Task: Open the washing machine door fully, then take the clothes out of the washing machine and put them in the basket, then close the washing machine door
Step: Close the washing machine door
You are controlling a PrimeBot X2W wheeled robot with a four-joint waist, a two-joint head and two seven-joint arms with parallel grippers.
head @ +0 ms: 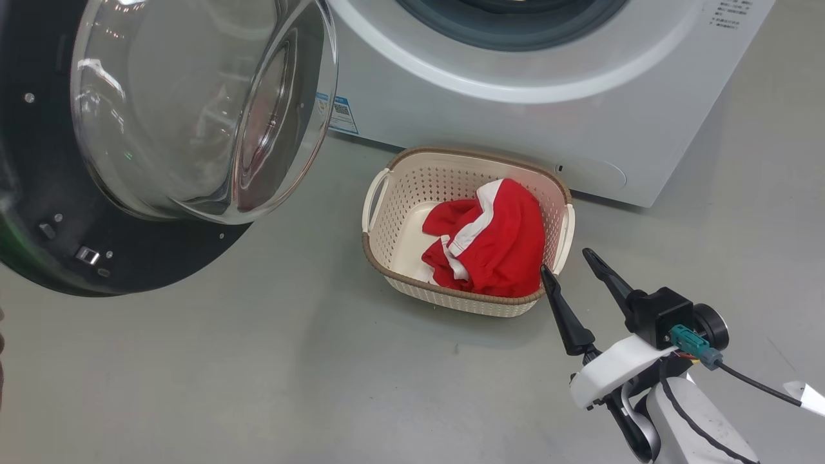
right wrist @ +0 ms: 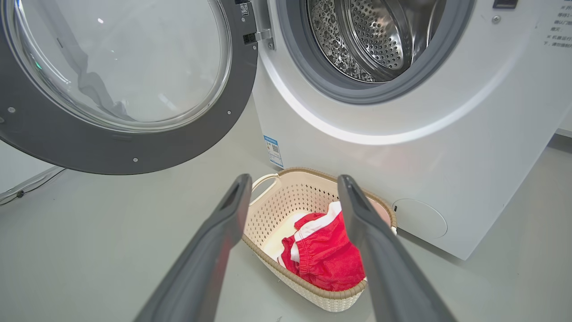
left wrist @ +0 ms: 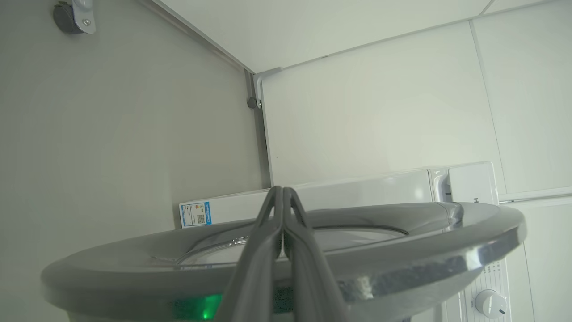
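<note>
Right claw (head: 566,260): fingers spread wide, holding nothing and touching nothing. It points toward the near right corner of the basket (head: 412,193), with one fingertip close to the woven rim. The pale forearm rises from the lower right of the head view, wrist angled up and left.

Left claw (left wrist: 283,190): fingers pressed together, nothing between them. They lie along the silver edge of the door (left wrist: 402,250); contact cannot be judged.

The door hangs swung open to the left of the washing machine (head: 515,116). The steel drum (right wrist: 371,40) is exposed.

The basket stands on the floor (head: 258,374), just before the machine's front. The red clothes (head: 496,238) lie bunched inside, toward the basket's right side.
</note>
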